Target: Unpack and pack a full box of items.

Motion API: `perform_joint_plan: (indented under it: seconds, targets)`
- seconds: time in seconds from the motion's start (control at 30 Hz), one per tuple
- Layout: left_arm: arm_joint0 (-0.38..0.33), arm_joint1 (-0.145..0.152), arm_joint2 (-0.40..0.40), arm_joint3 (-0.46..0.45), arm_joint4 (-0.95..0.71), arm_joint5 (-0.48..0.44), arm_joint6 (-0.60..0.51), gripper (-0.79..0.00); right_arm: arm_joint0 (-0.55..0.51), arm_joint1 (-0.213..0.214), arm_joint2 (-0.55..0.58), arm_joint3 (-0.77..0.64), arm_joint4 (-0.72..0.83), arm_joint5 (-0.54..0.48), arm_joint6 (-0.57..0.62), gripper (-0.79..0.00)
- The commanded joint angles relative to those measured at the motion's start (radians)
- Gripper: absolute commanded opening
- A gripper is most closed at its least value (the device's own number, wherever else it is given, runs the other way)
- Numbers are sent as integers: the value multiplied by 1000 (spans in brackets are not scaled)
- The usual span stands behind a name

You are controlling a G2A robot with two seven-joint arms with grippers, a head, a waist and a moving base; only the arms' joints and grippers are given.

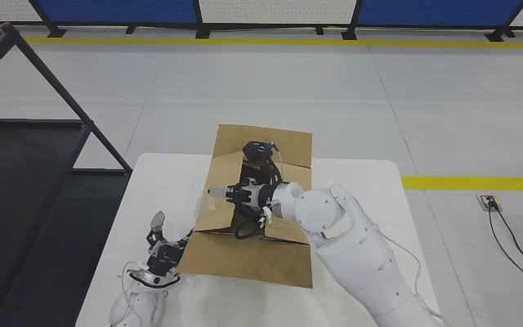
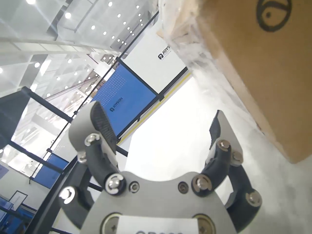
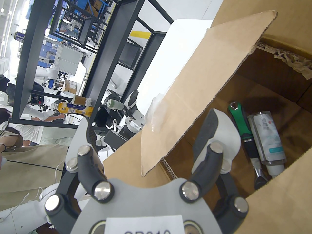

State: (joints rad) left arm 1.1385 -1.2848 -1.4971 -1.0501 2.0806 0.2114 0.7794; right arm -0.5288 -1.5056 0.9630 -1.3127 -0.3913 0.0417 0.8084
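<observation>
Straddling the raised side flap [image 3: 207, 74] of the cardboard box [image 1: 253, 257], the right claw [image 3: 148, 120] has its fingers spread wide. One finger hangs outside the flap and the other inside the box mouth. The flap's cut edge runs through the gap, apart from both pads as far as can be seen.

Just past the inner finger, down on the box floor, a green-handled tool [image 3: 240, 122] and a clear bottle [image 3: 267, 140] lie side by side, with bare cardboard floor beyond them. Farther in, crumpled brown paper [image 3: 290, 59] hangs along the far rim. Another flap rises close by the claw's inner side.

Beyond the outer finger lies the white table [image 1: 359, 184], then a black rack frame [image 3: 109, 49].

The left claw [image 2: 158, 113], fingers also apart and holding nothing, sits low over the table just beside the box's outer wall, near a bottom corner. Open tabletop stretches ahead of it. Torn clear film [image 2: 192, 49] clings along that wall's edge.
</observation>
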Motion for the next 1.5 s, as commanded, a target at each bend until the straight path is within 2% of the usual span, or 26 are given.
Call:
perform_joint_plan:
  seconds: [0.0, 0.27, 0.67, 0.9, 1.17, 1.47]
  targets:
    - [-2, 2, 5, -6, 19, 2, -11, 0, -1, 0, 0, -2, -1, 1, 0, 0]
    - [-21, 0, 35, -5, 24, 27, -31, 0, -2, 0, -1, -6, -2, 3, 2, 0]
    - [-49, -16, 72, 17, -49, 121, -66, 0, 0, -1, -2, -4, -2, 4, 5, 0]
    - [-68, -20, 79, 62, -48, 176, -110, 0, 5, -2, -3, 2, 0, 0, 7, 0]
    - [-86, -14, 105, 109, 27, 133, -96, 0, 17, -4, -9, 14, 3, -5, 8, 0]
    - [-74, -9, 116, 86, 28, 108, -62, 0, 17, -4, -7, 12, 3, -4, 10, 0]
